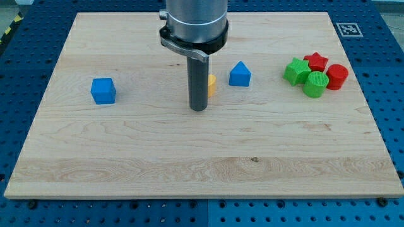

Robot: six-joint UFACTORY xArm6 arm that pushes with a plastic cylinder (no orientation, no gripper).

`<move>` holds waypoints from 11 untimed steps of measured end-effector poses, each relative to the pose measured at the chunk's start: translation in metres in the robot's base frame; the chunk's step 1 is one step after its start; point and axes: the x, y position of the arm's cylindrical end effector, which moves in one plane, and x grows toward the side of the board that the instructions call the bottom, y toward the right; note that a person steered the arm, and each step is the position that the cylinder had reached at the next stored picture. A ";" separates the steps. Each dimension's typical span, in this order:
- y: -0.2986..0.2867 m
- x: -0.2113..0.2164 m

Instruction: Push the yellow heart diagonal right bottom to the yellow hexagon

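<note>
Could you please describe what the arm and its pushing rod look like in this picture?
Only the arm's end shows, entering from the view's top: a wide silver-grey metal cylinder with a darker clamp-like collar around its base. Below it hangs a straight, smooth, dark grey rod, round in section, ending at my tip. No cables, labels or markings are visible on these parts.

We see a pale wooden surface point(126, 145) with visible grain and a small dark knot toward the view's bottom. It lies on a blue base point(385, 57) dotted with rows of small holes, which shows along all the edges. A black-and-white square marker point(346, 29) sits by the board's top right corner. At the view's top left, a yellow-and-black striped strip point(9, 28) crosses the corner. Light is even, with soft shadows.
</note>
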 end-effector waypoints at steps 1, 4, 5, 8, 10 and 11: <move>-0.002 0.000; -0.012 -0.012; 0.018 -0.012; 0.003 -0.059; 0.008 -0.046; 0.008 -0.051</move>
